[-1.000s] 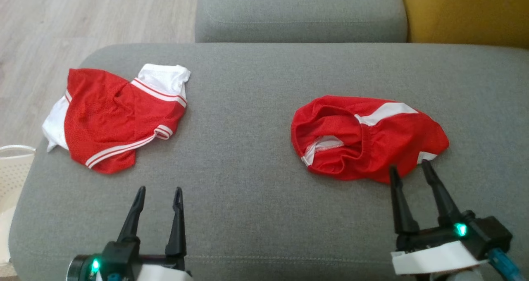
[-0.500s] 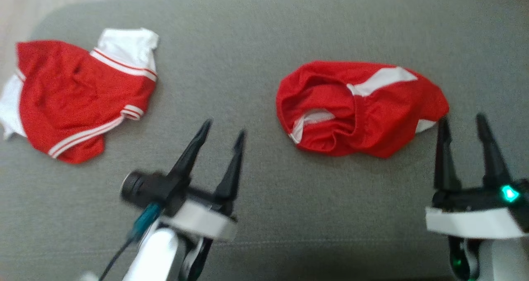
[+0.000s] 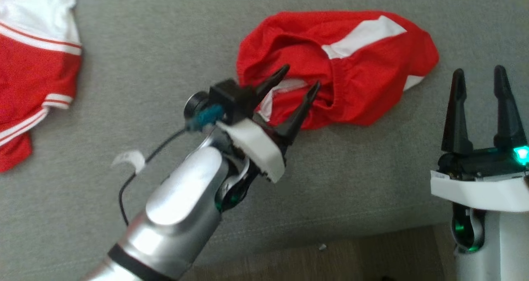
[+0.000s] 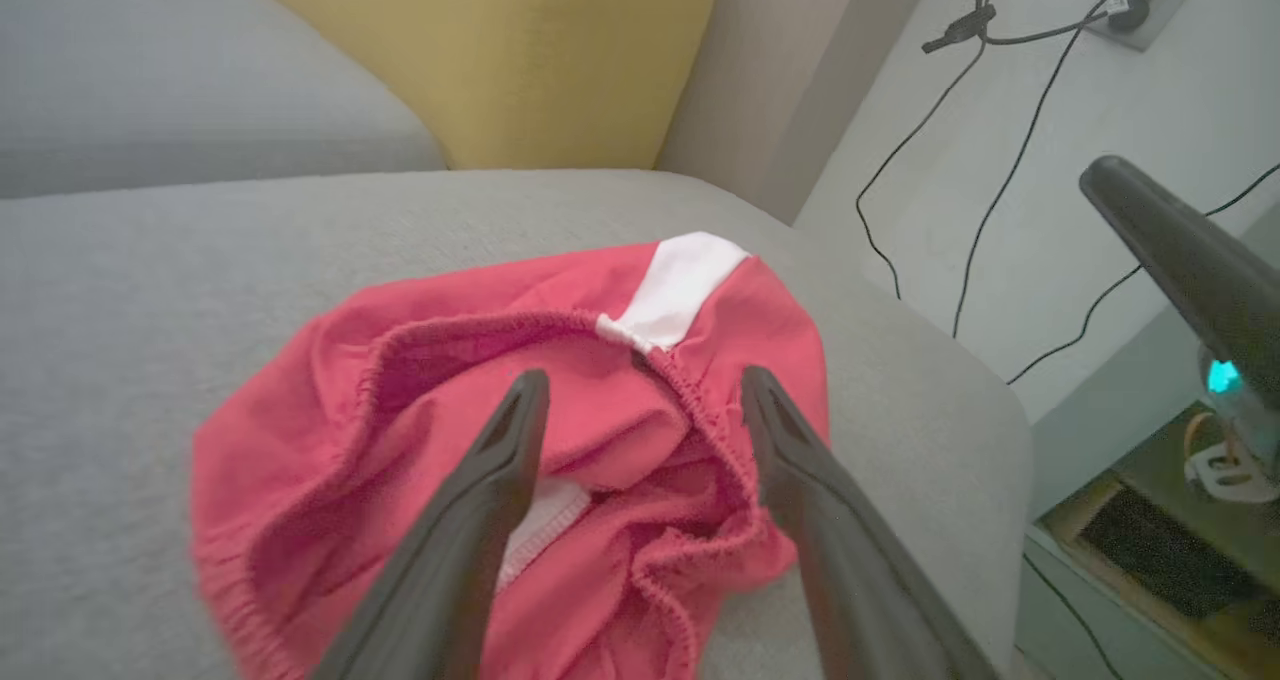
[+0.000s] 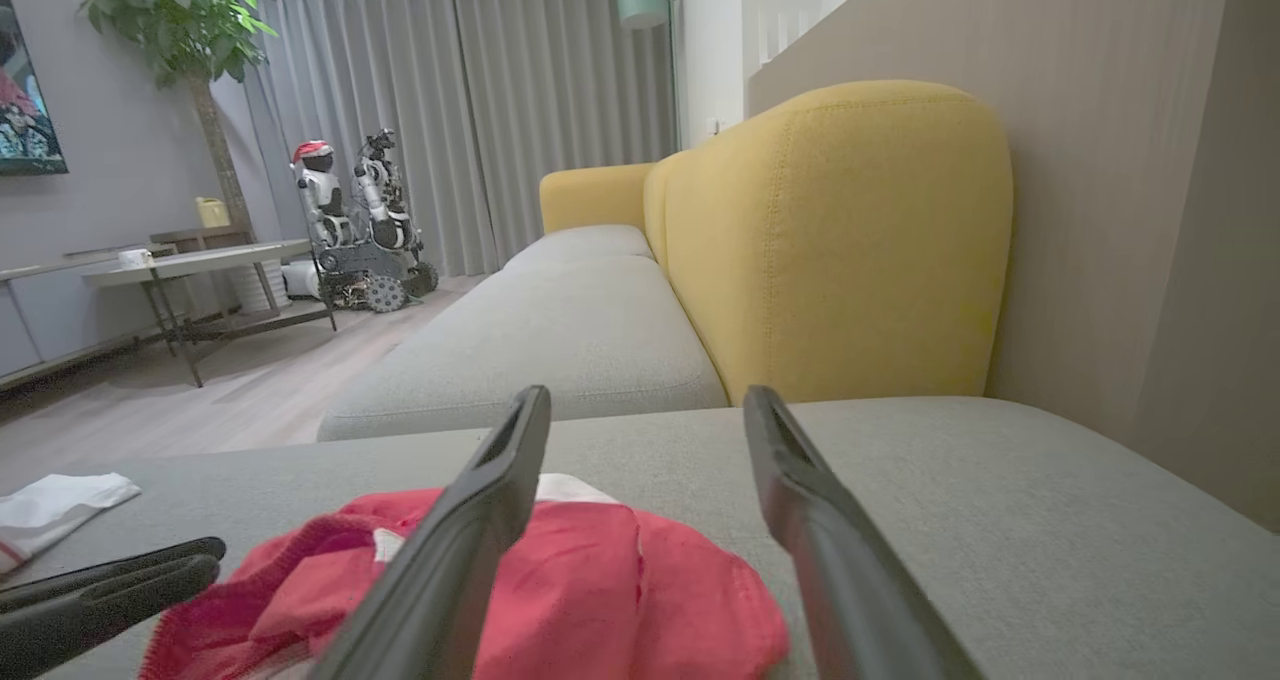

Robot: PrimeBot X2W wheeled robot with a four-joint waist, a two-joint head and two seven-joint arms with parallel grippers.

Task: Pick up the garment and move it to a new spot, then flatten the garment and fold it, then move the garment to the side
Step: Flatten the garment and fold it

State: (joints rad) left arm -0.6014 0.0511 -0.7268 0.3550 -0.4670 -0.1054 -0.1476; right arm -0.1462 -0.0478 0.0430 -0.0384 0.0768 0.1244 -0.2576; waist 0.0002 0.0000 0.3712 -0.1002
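The garment is a crumpled pair of red shorts with a white stripe, lying on the grey sofa cushion. My left gripper is open, its fingertips over the garment's near-left edge by the waistband opening. In the left wrist view the garment lies just beyond and beneath the open left gripper, nothing between the fingers. My right gripper stands open to the garment's right, apart from it. In the right wrist view the garment lies low and left of the open right gripper.
A second red-and-white garment lies at the cushion's far left. The cushion's front edge meets wooden floor. A yellow backrest rises behind the seat. Cables hang on the wall past the cushion's right end.
The head camera has tilted down and closer. My left arm has reached forward and to the right, from bare cushion to the garment's edge. Both grippers have stayed open.
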